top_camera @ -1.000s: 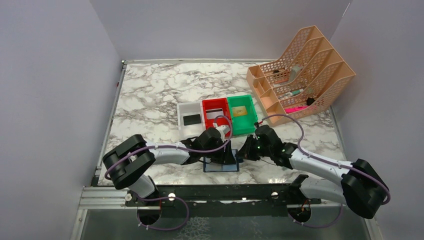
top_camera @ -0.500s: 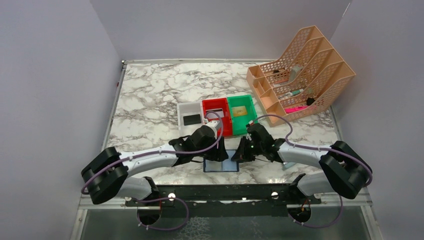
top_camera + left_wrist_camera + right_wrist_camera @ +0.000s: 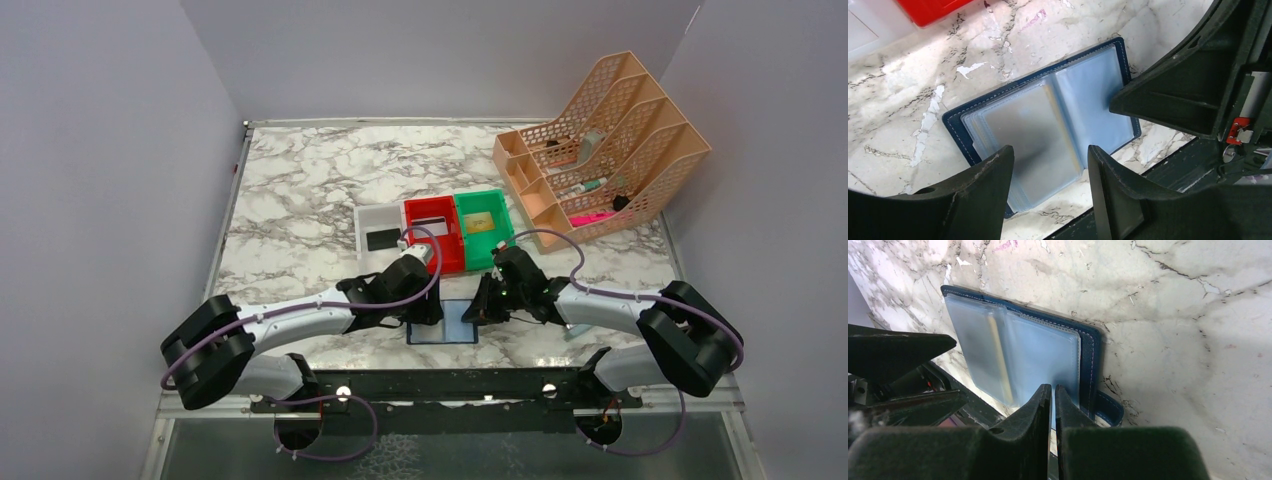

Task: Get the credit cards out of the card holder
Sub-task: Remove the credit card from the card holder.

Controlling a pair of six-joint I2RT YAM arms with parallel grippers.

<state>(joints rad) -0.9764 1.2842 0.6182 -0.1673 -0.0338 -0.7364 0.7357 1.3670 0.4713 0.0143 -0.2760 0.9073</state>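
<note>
card holder (image 3: 1048, 130) lies open near the red bin (image 3: 433, 208), on its arm side. left gripper (image 3: 1048, 150) gapes wide and empty above the holder. right gripper (image 3: 1053, 390) is pinched nearly together at a sleeve edge, hold unclear. risk: pinching only sleeve drags the holder, leaving the tan card (image 3: 999, 357) inside.

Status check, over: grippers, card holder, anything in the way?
Left gripper open above the open card holder. Right gripper shut at its sleeve edge. Tan card edge shows inside. Nothing blocking.

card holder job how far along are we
Done: a black card, a pale card and a gold card lie in the bins. In hand: the card holder lies open, left tool open over it, right tool shut at its edge. Remaining: a tan edge, likely a card, shows in a sleeve.
</note>
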